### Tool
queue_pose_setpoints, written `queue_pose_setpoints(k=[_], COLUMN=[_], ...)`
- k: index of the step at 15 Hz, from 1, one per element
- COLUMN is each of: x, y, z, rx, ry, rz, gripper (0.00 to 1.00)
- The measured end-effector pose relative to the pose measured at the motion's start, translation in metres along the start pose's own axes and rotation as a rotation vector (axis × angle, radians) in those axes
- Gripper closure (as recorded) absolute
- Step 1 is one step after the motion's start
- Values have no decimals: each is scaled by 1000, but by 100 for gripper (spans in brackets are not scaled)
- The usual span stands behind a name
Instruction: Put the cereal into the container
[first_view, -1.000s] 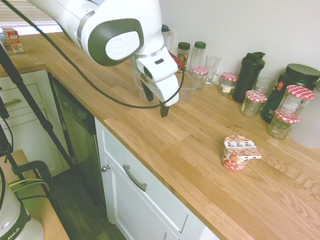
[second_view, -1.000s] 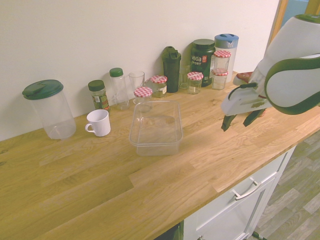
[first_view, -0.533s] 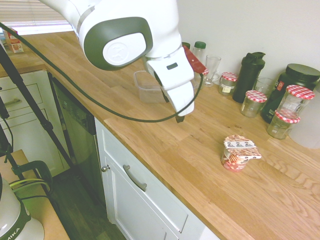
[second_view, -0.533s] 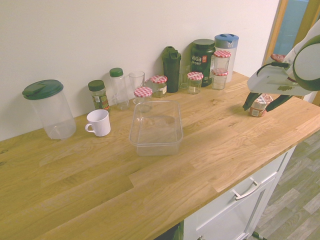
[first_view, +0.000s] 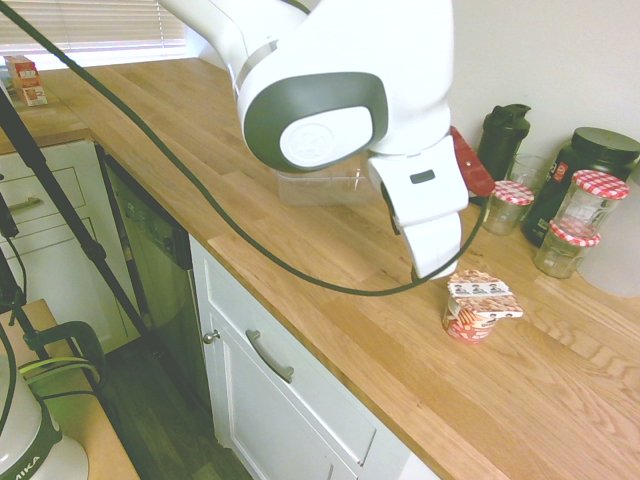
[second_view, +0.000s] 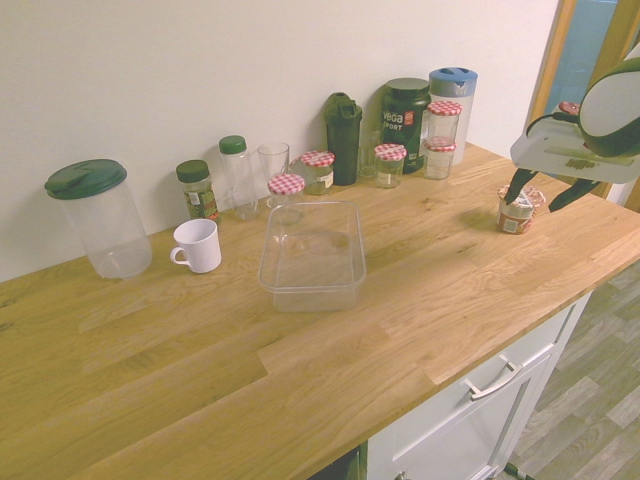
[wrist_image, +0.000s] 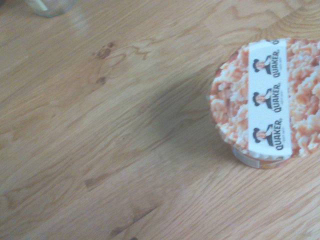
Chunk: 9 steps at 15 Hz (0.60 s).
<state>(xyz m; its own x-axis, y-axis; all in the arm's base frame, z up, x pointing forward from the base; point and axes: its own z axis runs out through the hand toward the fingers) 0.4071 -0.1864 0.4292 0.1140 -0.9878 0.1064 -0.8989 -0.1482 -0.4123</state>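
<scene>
The cereal (first_view: 478, 305) stands upright on the wooden counter (second_view: 420, 300), nearer its front edge than the wall, bare wood all around. The gripper (second_view: 546, 189) hangs above it, fingers spread, not touching. The container (second_view: 312, 254) sits well apart, mid-counter, near the jars (second_view: 302, 172) along the wall.

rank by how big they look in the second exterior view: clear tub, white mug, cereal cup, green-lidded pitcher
1. clear tub
2. green-lidded pitcher
3. white mug
4. cereal cup, smallest, though it sits farther from the camera and is partly hidden by the gripper.
</scene>
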Motion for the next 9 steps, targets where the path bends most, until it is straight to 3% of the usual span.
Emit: queue_pose_setpoints(k=[9], x=[39], y=[-11], z=[49], rx=[-60], ry=[-26], rz=[47], gripper=[0])
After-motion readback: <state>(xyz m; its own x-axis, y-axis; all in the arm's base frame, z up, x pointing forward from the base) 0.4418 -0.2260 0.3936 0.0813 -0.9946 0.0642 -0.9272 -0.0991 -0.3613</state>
